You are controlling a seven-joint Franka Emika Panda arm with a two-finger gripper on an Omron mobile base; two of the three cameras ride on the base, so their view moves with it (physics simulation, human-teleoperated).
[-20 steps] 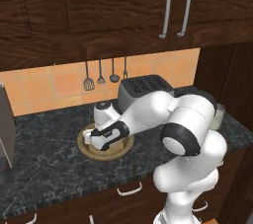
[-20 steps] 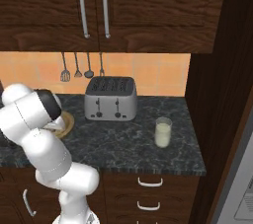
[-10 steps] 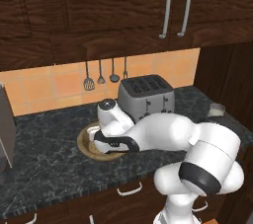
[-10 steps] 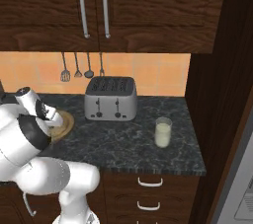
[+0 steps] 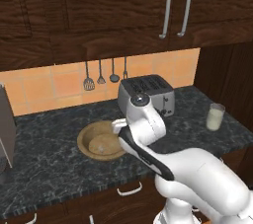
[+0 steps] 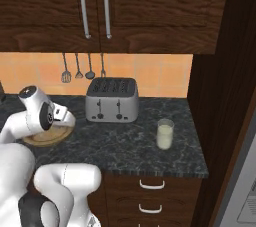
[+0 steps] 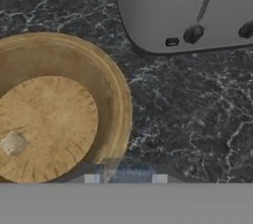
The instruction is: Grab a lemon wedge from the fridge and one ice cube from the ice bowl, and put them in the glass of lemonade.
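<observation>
Jaws are drawn close together at the gripper (image 7: 126,178), and the hand view shows a pale, see-through block pinched between the tips, which looks like the ice cube (image 7: 132,171). It is blurred there against the lower edge.

Just beyond the jaws in that view lies the ice bowl (image 7: 123,104), round, shallow and tan with a wood grain on its flat bottom. One more small whitish cube (image 7: 14,144) sits on that bottom, toward the far side of the bowl from the jaws. Neither base view resolves the pinched cube; the left one shows the other as a small pale spot on the bowl's floor beside the arm's wrist.

To the right of the bowl stands the toaster (image 7: 163,11), smooth grey metal with rounded corners and dark knobs. All of these rest on the counter (image 7: 197,109), black stone veined with white.

Both base views add the glass of lemonade (image 5: 215,117), a clear tumbler of pale liquid standing well apart from the jaws, beyond the toaster near the counter's end.
</observation>
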